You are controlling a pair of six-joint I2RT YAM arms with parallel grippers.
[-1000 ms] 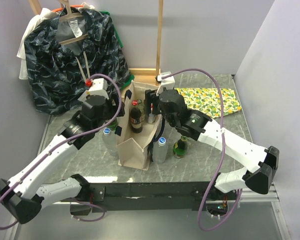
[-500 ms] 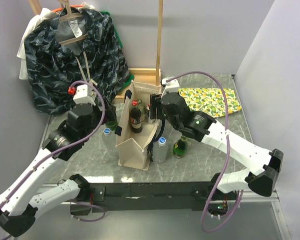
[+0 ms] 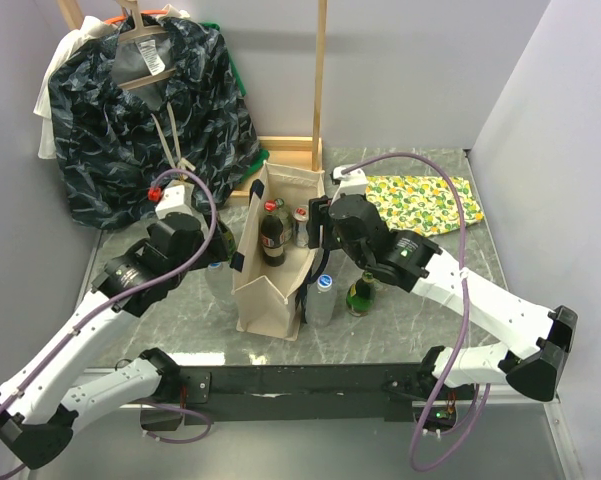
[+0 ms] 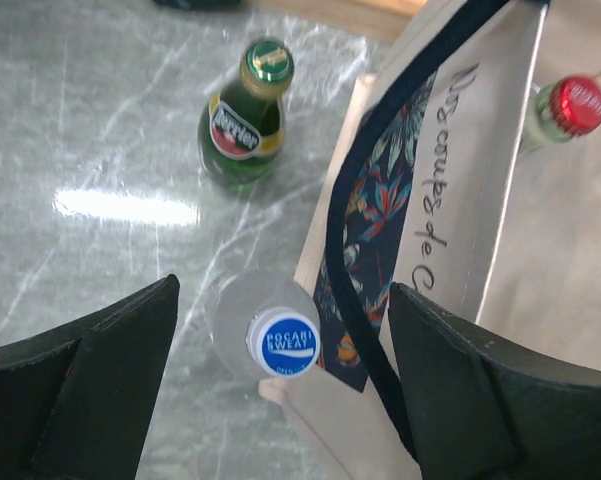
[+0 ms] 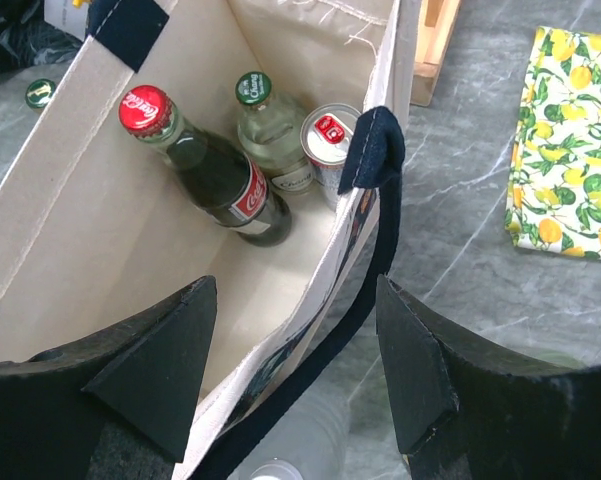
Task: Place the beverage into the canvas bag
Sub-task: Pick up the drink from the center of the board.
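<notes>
Your left tool (image 4: 283, 290) hovers wide open and empty over the blue-capped clear plastic bottle (image 4: 285, 342), which stands on the glossy marbled tabletop (image 4: 90, 120) just beside the upright canvas bag (image 4: 450, 230). Drop straight down, keep the finger nearer the bag clear of the dark strap handle (image 4: 345, 250), and grip below the cap, as the thin body will likely squash. Your right tool (image 5: 295, 285), also open and empty, hangs over the bag's limp rim. The red-capped glass cola bottle (image 5: 205, 165) stands inside, so aim for the bare near end.

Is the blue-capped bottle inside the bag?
No, the blue-capped bottle stands on the table, outside the canvas bag.
</notes>
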